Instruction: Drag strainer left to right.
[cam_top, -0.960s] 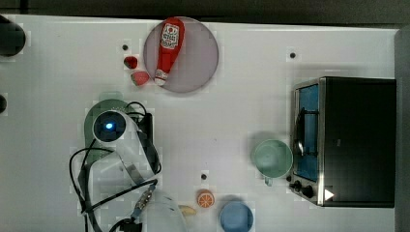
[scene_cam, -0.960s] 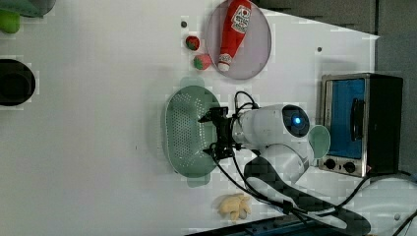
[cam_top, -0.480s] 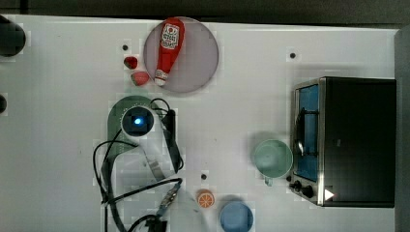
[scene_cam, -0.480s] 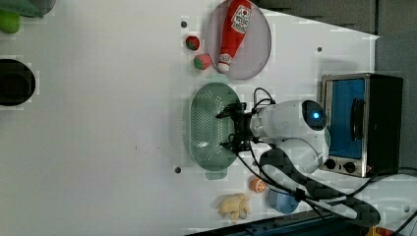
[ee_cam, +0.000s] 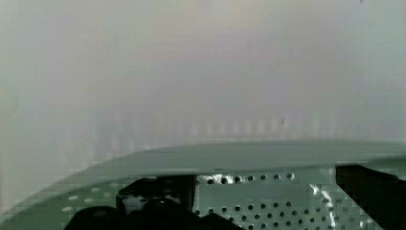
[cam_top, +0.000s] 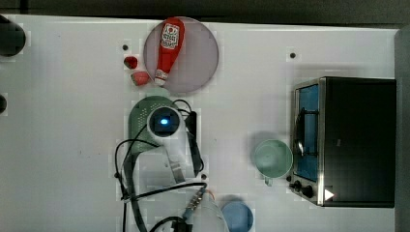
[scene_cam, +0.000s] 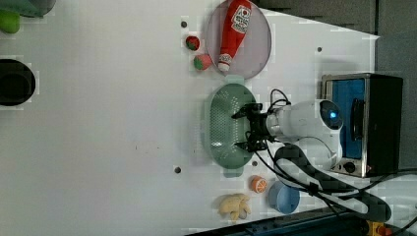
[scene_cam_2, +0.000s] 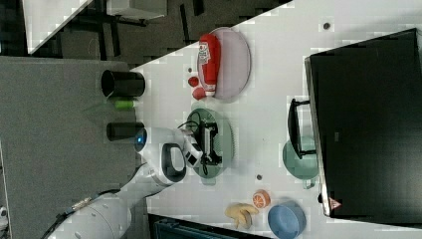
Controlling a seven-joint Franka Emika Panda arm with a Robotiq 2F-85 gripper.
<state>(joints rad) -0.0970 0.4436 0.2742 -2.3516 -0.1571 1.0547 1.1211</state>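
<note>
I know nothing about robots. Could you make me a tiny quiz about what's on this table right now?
1. True or false: the red ketchup bottle lies on the grey-purple round plate.
2. The open gripper is inside which thing? A) pale green perforated plastic strainer B) smooth mint-green cup C) blue bowl
3. Fill in: the cup stands beside the black toaster ____.

Key: 1 true; 2 A; 3 oven.

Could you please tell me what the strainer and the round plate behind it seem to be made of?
The strainer looks like matte pale green plastic: one even colour, moulded rim tab, rows of small punched holes. The plate looks like smooth grey-purple plastic or glazed ceramic; its dull, uniform surface leaves that open.
</note>
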